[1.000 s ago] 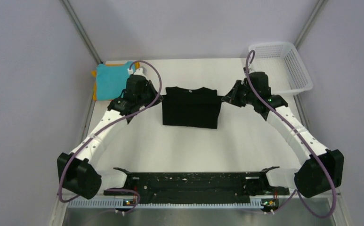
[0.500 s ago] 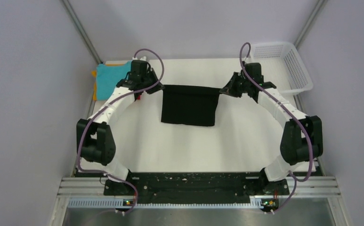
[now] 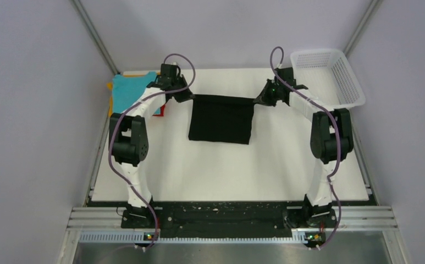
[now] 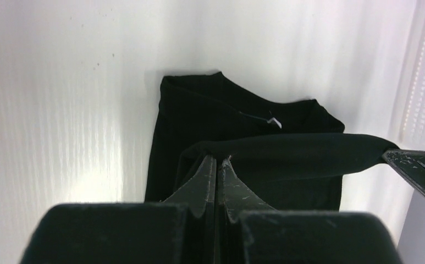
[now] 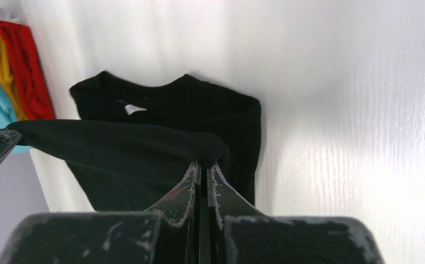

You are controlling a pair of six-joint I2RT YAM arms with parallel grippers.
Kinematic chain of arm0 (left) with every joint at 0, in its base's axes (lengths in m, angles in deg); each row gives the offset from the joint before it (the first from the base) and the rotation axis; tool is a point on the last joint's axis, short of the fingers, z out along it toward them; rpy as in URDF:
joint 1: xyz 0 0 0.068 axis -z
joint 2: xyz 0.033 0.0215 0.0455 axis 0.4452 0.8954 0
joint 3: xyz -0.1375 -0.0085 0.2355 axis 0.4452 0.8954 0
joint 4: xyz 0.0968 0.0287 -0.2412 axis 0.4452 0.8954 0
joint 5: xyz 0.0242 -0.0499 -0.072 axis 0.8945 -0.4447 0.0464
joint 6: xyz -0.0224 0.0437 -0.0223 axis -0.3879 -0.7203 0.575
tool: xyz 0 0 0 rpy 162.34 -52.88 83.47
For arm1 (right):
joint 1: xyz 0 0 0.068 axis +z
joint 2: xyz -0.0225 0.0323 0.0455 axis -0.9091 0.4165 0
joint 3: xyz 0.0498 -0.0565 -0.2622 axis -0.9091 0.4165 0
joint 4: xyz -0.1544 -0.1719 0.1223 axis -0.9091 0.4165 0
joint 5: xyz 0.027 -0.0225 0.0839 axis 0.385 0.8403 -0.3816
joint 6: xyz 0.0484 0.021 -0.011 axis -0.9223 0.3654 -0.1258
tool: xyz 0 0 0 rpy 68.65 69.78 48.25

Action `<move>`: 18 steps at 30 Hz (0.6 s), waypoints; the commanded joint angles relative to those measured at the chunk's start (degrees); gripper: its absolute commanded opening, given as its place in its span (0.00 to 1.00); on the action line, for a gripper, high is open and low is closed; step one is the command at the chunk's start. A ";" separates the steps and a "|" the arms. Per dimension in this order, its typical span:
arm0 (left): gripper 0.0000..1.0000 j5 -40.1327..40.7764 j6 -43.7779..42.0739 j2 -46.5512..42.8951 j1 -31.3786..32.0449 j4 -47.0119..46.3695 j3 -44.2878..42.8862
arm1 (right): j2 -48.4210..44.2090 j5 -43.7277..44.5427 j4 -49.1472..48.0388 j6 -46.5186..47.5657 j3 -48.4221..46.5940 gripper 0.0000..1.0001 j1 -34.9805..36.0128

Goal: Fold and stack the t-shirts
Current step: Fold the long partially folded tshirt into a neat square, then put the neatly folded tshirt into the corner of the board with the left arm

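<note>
Top external: left hand [image 3: 191, 97] and right hand [image 3: 258, 100] pinch shut on the raised edge of the black t-shirt [image 3: 221, 121], apparently mid-fold; folded shirts [image 3: 127, 91] lie stacked far left. Finishing the fold and stacking appear still to do.

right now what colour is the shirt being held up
The t-shirt is plain black; top view shows it best.

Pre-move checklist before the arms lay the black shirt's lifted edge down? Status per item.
1. Left gripper shut on black t-shirt: ok.
2. Right gripper shut on the same edge: ok.
3. Held edge taut between the grippers: ok.
4. Collar end lying flat below: ok.
5. Left arm clear of folded stack: cannot tell, they overlap in the top view.
</note>
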 commanded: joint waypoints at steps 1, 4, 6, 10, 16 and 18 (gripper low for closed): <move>0.00 1.70 -1.33 4.76 -1.99 -1.31 -6.26 | 3.70 5.31 0.04 0.89 -4.81 0.00 -1.58; 0.00 -0.90 -1.52 7.56 -2.08 -0.59 -8.67 | 5.66 5.67 0.16 0.91 -6.38 0.00 -1.59; 0.00 -1.60 -1.13 8.93 -2.16 -0.36 -9.56 | 7.14 5.25 0.50 1.29 -7.82 0.00 -1.66; 0.82 -2.17 -0.38 9.43 -2.26 0.09 -10.92 | 8.57 4.10 1.64 1.53 -10.91 0.39 -1.70; 0.99 -5.10 -0.64 5.61 -2.26 -2.84 -7.80 | 3.47 3.25 1.95 1.86 -8.45 0.99 -1.61; 0.99 -6.87 -2.18 4.75 -2.18 -2.89 -5.59 | 0.34 2.82 1.55 2.86 -4.72 0.99 -1.63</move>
